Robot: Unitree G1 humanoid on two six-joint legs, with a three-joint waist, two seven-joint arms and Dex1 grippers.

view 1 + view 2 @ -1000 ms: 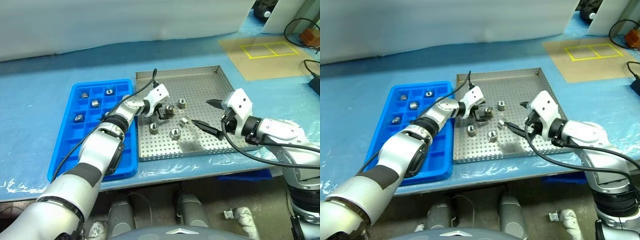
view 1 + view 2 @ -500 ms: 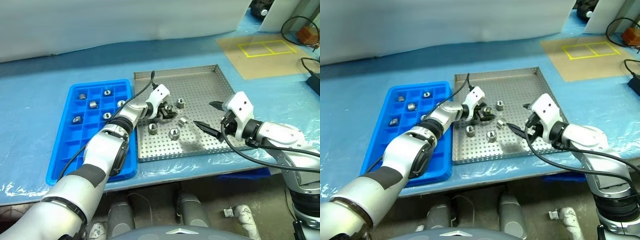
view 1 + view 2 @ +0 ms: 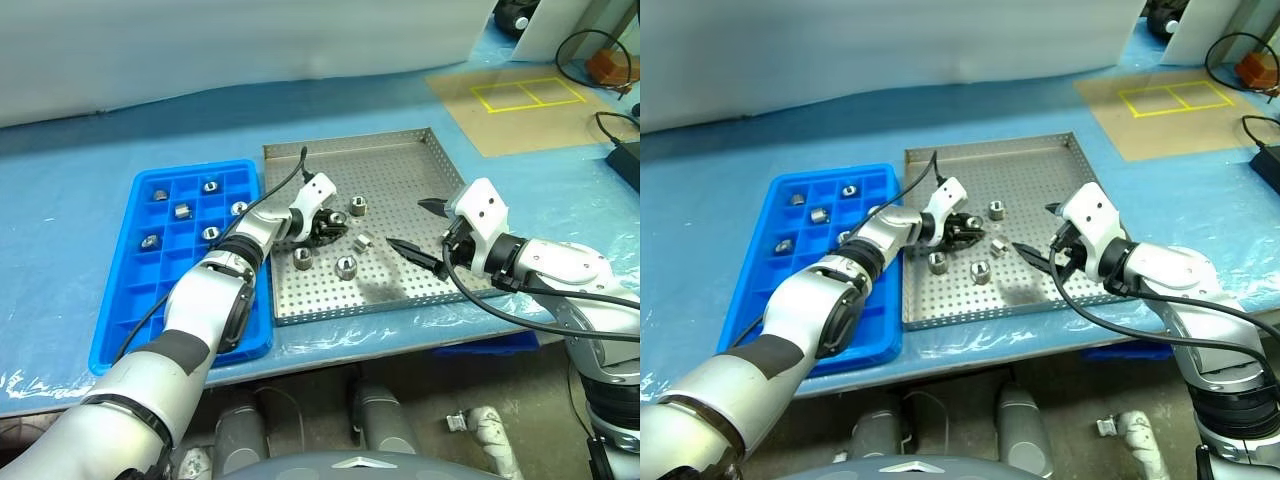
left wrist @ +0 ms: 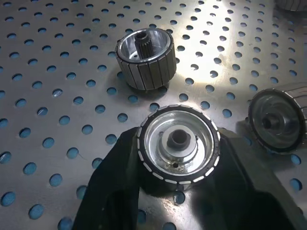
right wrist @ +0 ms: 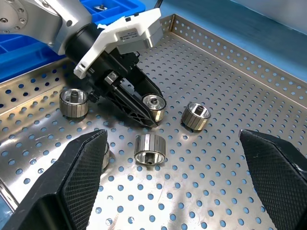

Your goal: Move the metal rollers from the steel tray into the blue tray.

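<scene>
**Left fingers now clamped on a roller; transfer partly done**

Since a second ago, the left gripper (image 3: pixel 328 228) has gone from spread fingers around a roller to fingers pinched onto it. Left wrist view confirms: the gripped roller (image 4: pixel 178 146) sits upright between the two black fingers, its base on the perforated floor of the steel tray (image 3: pixel 400 165), so not lifted yet.

Right gripper (image 3: pixel 425 232) hovers over the right part of the steel tray, fingers spread wide, holding nothing.

Count in the blue tray (image 3: pixel 118 300), which lies just left of the steel tray on the worktop (image 3: pixel 60 180): six metal rollers in the far compartments, e.g. one at (image 3: pixel 211 186). Near compartments are bare.

Count in the steel tray: five in all. The gripped one, plus four loose:
- one far of the left gripper (image 3: pixel 358 206)
- one lying on its side, right of the left gripper (image 3: pixel 363 241)
- two nearer (image 3: pixel 303 258) and (image 3: pixel 346 266)

Judgement: roughly half done. Step in hand is the pick of a seventh roller; lift, carry left and drop into a free compartment remain, then the four loose ones.
</scene>
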